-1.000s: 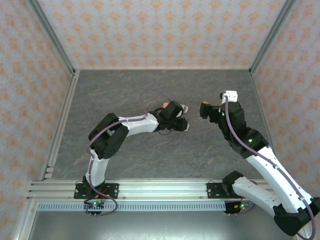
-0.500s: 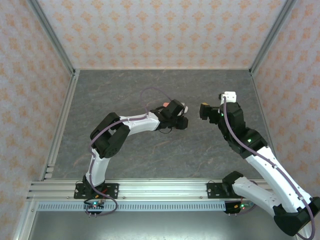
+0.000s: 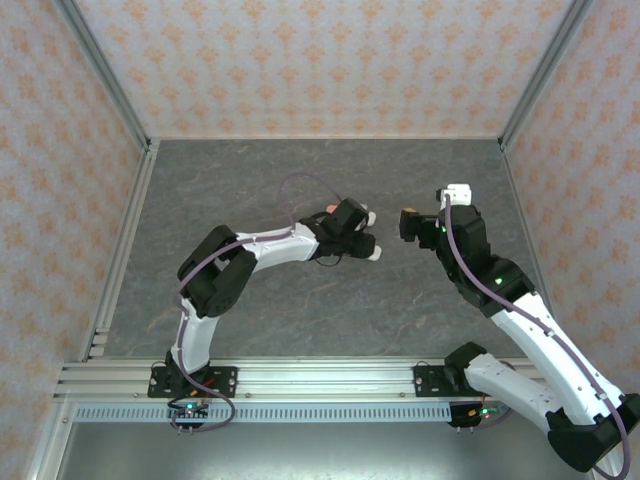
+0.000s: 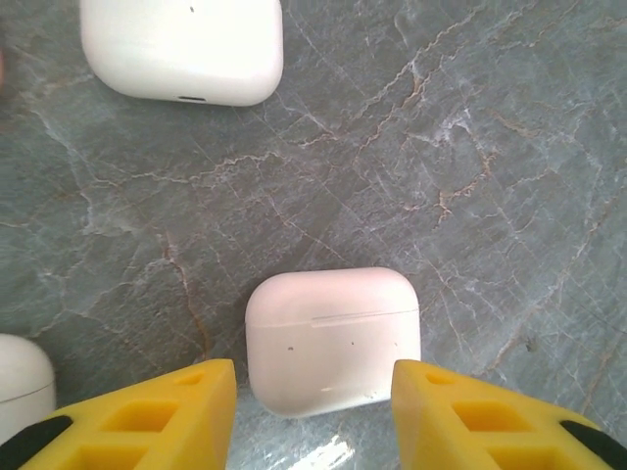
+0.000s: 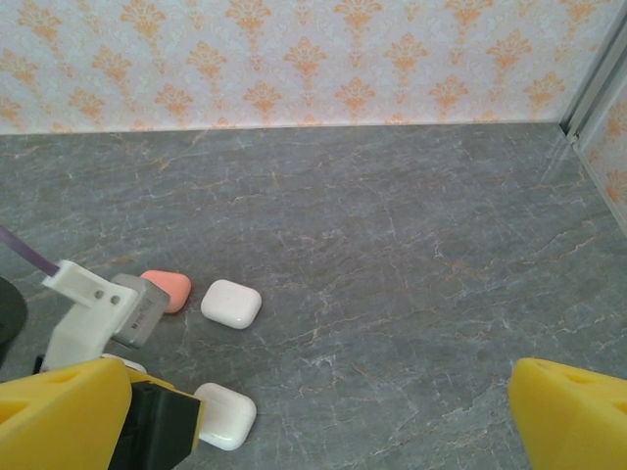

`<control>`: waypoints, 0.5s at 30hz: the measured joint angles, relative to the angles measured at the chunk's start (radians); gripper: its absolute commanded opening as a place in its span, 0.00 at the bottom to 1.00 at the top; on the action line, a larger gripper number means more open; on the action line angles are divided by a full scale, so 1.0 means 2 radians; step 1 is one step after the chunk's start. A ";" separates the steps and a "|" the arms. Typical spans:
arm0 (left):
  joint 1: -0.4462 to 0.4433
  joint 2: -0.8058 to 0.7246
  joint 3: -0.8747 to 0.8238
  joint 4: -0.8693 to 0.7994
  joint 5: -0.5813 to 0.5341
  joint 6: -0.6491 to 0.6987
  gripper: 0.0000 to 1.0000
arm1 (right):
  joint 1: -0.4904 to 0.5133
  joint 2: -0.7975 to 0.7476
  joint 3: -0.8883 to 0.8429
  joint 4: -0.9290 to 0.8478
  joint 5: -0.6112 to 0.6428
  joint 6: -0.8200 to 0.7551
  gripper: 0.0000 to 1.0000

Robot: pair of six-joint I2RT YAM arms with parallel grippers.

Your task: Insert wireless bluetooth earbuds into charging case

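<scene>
The nearest white charging case [image 4: 333, 343] is lying shut on the grey table [image 4: 490, 147]; whether it is holding buds I cannot tell. The left gripper [image 4: 313, 380] is hovering above it with jaws partly spread, gripping nothing. In the left wrist view a second white case [image 4: 181, 49] is sitting beyond it and a third white case [image 4: 18, 387] beside it, both closed. One coral case [image 5: 165, 290] is lying near. The right gripper [image 5: 323, 416] is hanging wide open and empty, off to its right.
</scene>
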 measured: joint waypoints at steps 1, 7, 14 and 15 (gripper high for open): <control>0.000 -0.010 -0.003 -0.002 -0.004 0.002 0.48 | 0.000 0.000 0.000 -0.001 0.002 0.000 0.99; 0.000 -0.131 -0.050 0.001 -0.054 0.027 0.59 | 0.000 -0.001 -0.003 -0.006 0.026 0.008 0.99; 0.015 -0.282 -0.153 0.014 -0.153 0.062 0.72 | -0.006 -0.016 -0.056 0.008 0.085 0.016 0.99; 0.024 -0.303 -0.173 0.015 -0.169 0.065 0.74 | -0.011 -0.017 -0.066 0.014 0.092 0.015 0.99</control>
